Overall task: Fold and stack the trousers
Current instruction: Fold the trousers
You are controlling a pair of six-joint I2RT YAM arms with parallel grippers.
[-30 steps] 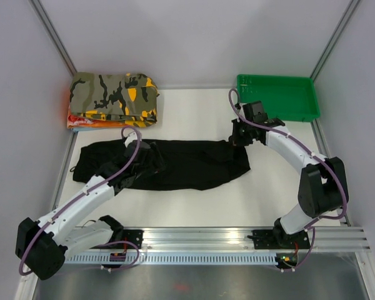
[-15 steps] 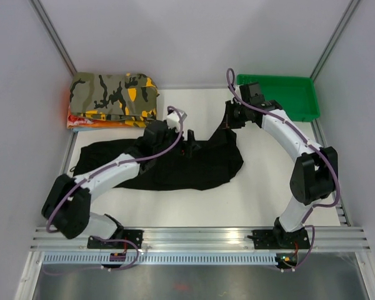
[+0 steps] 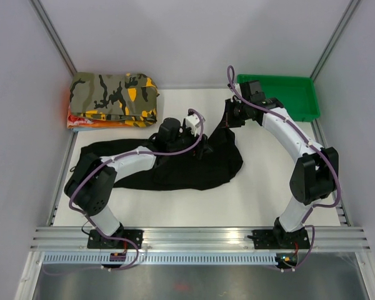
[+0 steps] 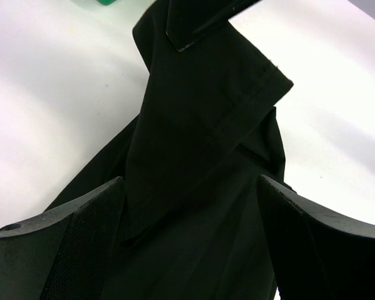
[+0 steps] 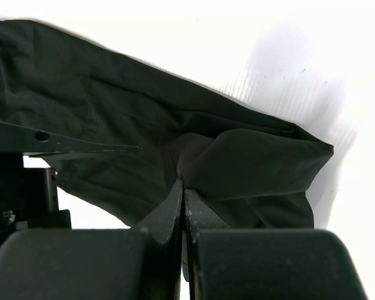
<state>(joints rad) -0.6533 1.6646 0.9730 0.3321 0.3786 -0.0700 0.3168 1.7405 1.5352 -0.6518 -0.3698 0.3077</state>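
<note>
The black trousers (image 3: 175,169) lie lengthwise across the white table. Their right end is lifted off the surface. My right gripper (image 3: 230,119) is shut on that raised end; in the right wrist view its jaws (image 5: 184,184) pinch a fold of the trousers (image 5: 250,162). My left gripper (image 3: 203,149) reaches over the middle-right of the garment, just left of the raised end. In the left wrist view it (image 4: 190,181) stands open, both fingers (image 4: 81,240) spread wide with the trousers (image 4: 200,125) below and between them, not gripped.
A folded camouflage garment (image 3: 114,99) sits at the back left on an orange piece. A green tray (image 3: 278,97) stands at the back right, close behind the right arm. Grey walls close in the sides, and an aluminium rail (image 3: 200,240) runs along the near edge.
My left arm has swung from the trousers' left part across to their middle-right, staying open. My right gripper has lifted the right end up and back, pulling that end leftward.
</note>
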